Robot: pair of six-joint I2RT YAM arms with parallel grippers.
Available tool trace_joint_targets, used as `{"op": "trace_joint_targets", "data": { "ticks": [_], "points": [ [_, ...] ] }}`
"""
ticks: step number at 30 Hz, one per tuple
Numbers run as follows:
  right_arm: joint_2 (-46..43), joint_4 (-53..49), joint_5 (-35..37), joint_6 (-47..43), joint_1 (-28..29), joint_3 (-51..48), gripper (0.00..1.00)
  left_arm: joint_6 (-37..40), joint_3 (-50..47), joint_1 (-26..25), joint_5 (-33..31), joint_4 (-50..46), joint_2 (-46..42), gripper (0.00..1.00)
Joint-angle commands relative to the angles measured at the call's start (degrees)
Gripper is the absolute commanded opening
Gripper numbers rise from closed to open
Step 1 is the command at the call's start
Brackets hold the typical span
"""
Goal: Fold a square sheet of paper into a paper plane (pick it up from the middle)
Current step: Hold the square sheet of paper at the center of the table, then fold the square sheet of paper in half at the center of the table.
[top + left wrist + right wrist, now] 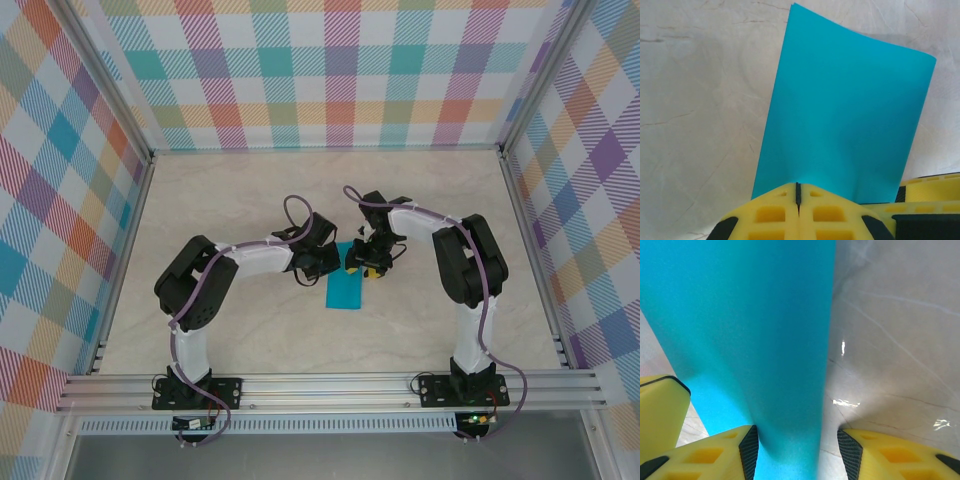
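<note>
The square sheet of paper [345, 292] is lying near the middle of the pale, marbled table [240, 335], between the two arms, and both of them are reaching in to its far end. The left gripper [797, 197] is sitting at one edge of the sheet with its yellow fingers [775, 215] pressing tightly together, leaving only a thin seam between them, and pinching the teal paper there. From that grip the sheet is fanning away from the wrist camera and bowing slightly, with one far corner curling. The right gripper [797, 450] is standing just beside the left one, its fingers [715, 452] spreading apart around the paper. The sheet is running up between them, lying against one black pad while the other pad is staying clear of it, with bare table showing in the gap
</note>
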Motion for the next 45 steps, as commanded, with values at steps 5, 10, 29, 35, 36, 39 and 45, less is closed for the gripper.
{"op": "trace_joint_targets", "data": {
  "ticks": [5, 10, 29, 35, 36, 39, 45],
  "points": [
    [5.19, -1.08, 5.33, -0.17, -0.2, -2.44, 0.52, -0.18, -0.93, -0.5, -0.21, 0.39, 1.91, 0.0],
    [5.04, -1.02, 4.91, 0.13, -0.2, -2.02, 0.52, -0.39, -2.26, -0.72, -0.52, 0.6, 2.69, 0.0],
    [-17.12, 19.26, -18.39, 5.25, -7.49, -13.12, 0.25, -0.19, -4.12, -1.0, -1.44, 0.73, 2.02, 0.0],
    [-15.71, 28.89, -25.96, 9.52, -7.34, -19.0, 0.05, -0.34, -4.47, -1.1, -1.77, 0.68, 1.58, 0.0],
    [-15.09, 29.41, -26.63, 9.54, -7.32, -19.34, 0.03, -0.43, -4.37, -1.13, -1.7, 0.56, 1.64, 0.0],
    [-13.57, 29.62, -27.4, 8.48, -7.32, -19.91, 0.04, -0.35, -4.28, -1.13, -1.76, 0.33, 1.61, 0.0],
    [-10.5, 30.91, -28.51, 7.35, -7.29, -20.02, 0.06, -0.43, -4.13, -1.24, -1.62, 0.55, 1.75, 0.0]
  ]
}}
